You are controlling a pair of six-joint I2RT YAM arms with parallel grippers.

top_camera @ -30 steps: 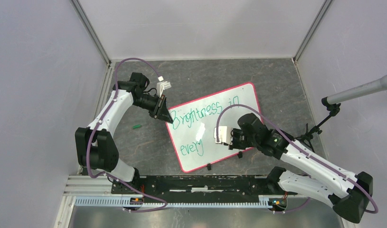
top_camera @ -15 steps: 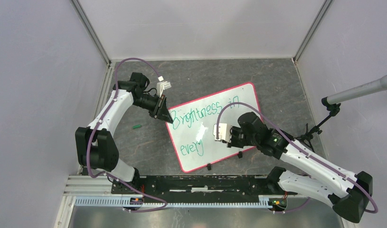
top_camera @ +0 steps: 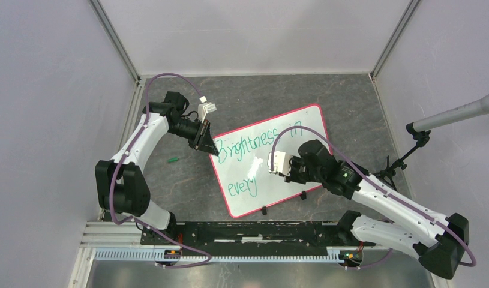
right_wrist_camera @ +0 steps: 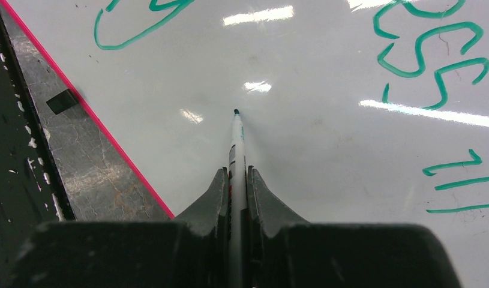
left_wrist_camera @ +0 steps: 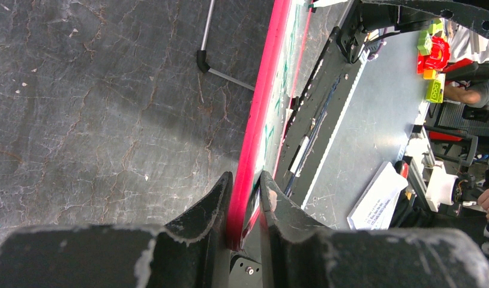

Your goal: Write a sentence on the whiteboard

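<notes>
Whiteboard (left_wrist_camera: 263, 108) edge pinched in left gripper (left_wrist_camera: 245, 180); marker (right_wrist_camera: 236, 138) clamped in right gripper (right_wrist_camera: 236, 174)

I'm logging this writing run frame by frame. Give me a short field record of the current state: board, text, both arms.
whiteboard: askew on the dark table
sentence: green, "Brightness in" above "every"
left gripper: clamped on the whiteboard's red rim
right gripper: shut on marker
marker tip: over blank board right of "every"; contact unclear

whiteboard (top_camera: 305, 126) askew | sentence (top_camera: 254, 144): "Brightness in / every" | left gripper (top_camera: 213, 149) at its left corner | right gripper (top_camera: 275, 167) over its middle
</notes>
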